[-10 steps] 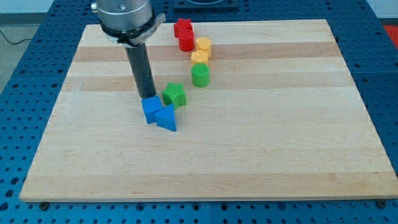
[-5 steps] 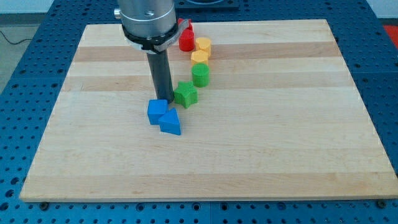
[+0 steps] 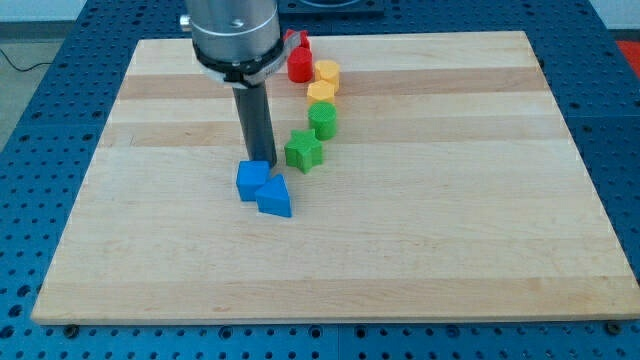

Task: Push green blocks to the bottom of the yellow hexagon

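my tip (image 3: 260, 162) sits just above the blue cube (image 3: 252, 180), left of the green star (image 3: 304, 150). it is a bare rod, so no fingers show.

Blue cube (image 3: 252, 179) and blue triangular block (image 3: 274, 197) touching, red blocks (image 3: 299, 64) at the wooden board's (image 3: 450, 220) top edge, yellow cylinder (image 3: 327, 72) just beside them

Pale wooden board (image 3: 400, 240) — smooth, matt
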`<action>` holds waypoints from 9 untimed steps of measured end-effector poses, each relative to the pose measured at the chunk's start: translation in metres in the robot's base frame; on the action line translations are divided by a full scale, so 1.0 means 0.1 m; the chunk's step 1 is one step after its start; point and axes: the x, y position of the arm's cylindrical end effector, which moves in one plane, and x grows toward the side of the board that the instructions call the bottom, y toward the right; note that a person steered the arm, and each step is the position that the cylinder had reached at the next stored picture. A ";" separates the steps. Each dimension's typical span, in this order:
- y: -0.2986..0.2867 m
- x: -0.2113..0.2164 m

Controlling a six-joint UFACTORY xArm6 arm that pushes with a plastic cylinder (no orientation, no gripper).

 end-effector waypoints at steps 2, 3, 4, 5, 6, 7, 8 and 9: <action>0.23 0.03; 0.25 -0.09; 0.25 -0.18; 0.25 -0.12; 0.31 -0.03; 0.79 -0.03; 1.16 0.13; 1.18 0.40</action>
